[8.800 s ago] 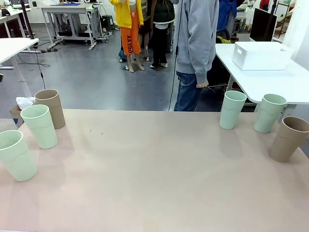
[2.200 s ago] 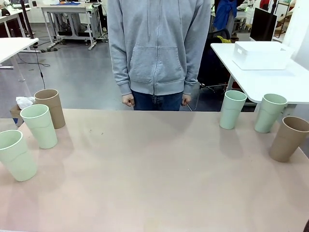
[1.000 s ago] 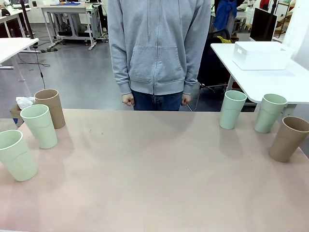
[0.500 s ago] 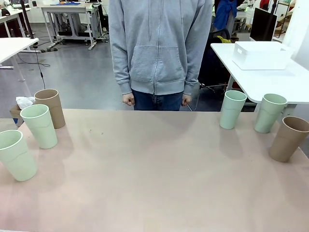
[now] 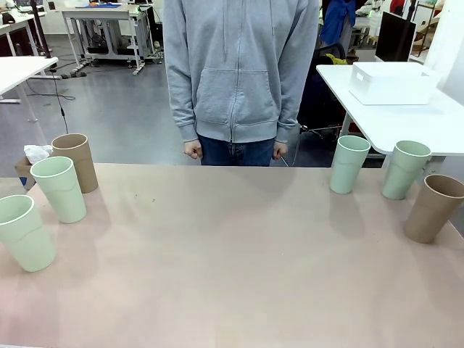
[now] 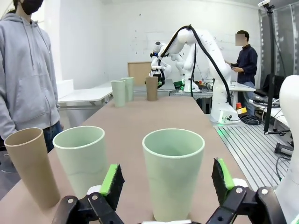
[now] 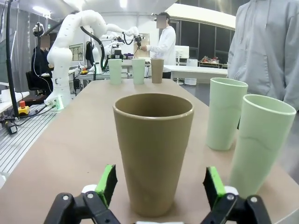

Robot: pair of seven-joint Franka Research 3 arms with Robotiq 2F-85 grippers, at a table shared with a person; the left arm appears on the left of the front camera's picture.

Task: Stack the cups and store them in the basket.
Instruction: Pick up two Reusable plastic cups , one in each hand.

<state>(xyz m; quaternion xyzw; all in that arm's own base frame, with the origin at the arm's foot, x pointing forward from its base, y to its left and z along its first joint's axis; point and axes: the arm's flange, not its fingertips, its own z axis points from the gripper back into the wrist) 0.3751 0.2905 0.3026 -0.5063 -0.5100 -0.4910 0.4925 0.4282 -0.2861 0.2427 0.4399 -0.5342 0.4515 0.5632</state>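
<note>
Three cups stand at the table's left: a mint cup (image 5: 23,232), a mint cup (image 5: 59,188) and a brown cup (image 5: 76,162). At the right stand a mint cup (image 5: 349,164), a mint cup (image 5: 405,169) and a brown cup (image 5: 433,207). The white basket (image 5: 393,83) sits on a separate white table at the back right. My left gripper (image 6: 167,181) is open, and the near mint cup (image 6: 174,163) stands upright just ahead of its gap. My right gripper (image 7: 160,184) is open too, with the brown cup (image 7: 153,140) upright just ahead of its gap.
A person in a grey hoodie (image 5: 239,72) stands at the middle of the far edge with both hands down. The tabletop (image 5: 232,261) between the two cup groups is bare. The white side table (image 5: 406,123) carries the basket beyond the right cups.
The person has walked from the back right to the middle of the far edge. The cups and the basket have not moved.
</note>
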